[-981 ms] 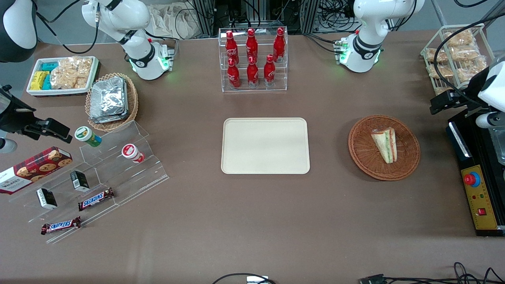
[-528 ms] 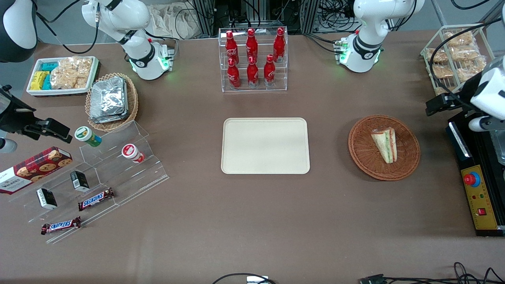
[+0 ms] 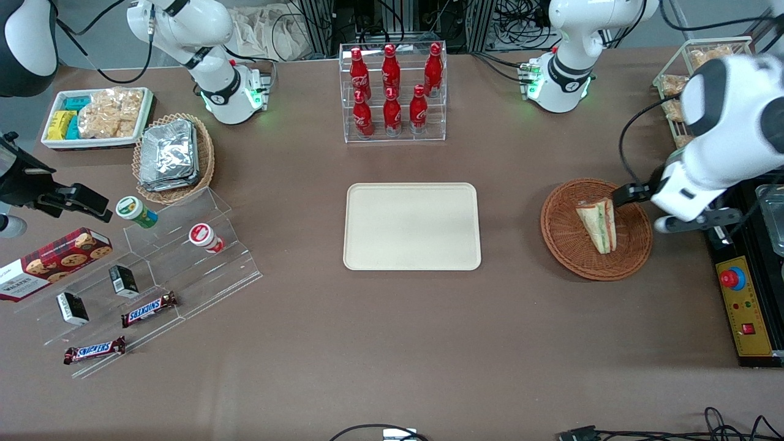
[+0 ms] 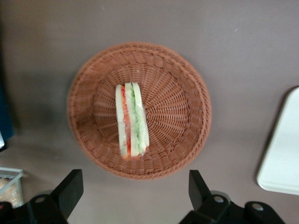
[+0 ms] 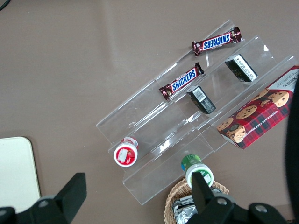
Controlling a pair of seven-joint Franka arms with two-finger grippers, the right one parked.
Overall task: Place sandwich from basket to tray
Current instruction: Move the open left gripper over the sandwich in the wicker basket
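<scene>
While the left arm hangs over the working arm's end of the desk (image 3: 392, 343), the sandwich (image 3: 598, 224) sits in the reddish-brown wicker basket (image 3: 566, 245), lying on its side with the green and pink-red filling layers showing along the cut edge. From the wrist camera you get the sandwich (image 4: 132, 120) pretty much dead centre in the basket (image 4: 182, 93), a touch off the middle of the weave, not leaning on the rim.

The pincer (image 4: 133, 191) is spread wide, both fingers (image 4: 70, 189) well apart and holding nothing. It hovers above the edge of the basket, clear of the bread as far as I can see. In the front view the pincer (image 3: 631, 195) shows as a dark bit poking out from the white wrist, right over the basket's rim near the wide end of the sandwich.

The cream tray (image 3: 411, 226) lies flat in the middle of the desk, bare, well apart from the basket and toward the parked arm's side of it. A corner of that tray (image 4: 282, 154) peeks into the wrist view too.

Other stuff around: a clear rack of red bottles (image 3: 392, 92) farther from the front camera than the tray, a tan basket with foil packs (image 3: 171, 156) toward the parked arm's end, and a couple of Snickers bars (image 3: 149, 309) on the clear stepped stand (image 3: 184, 263) there.
</scene>
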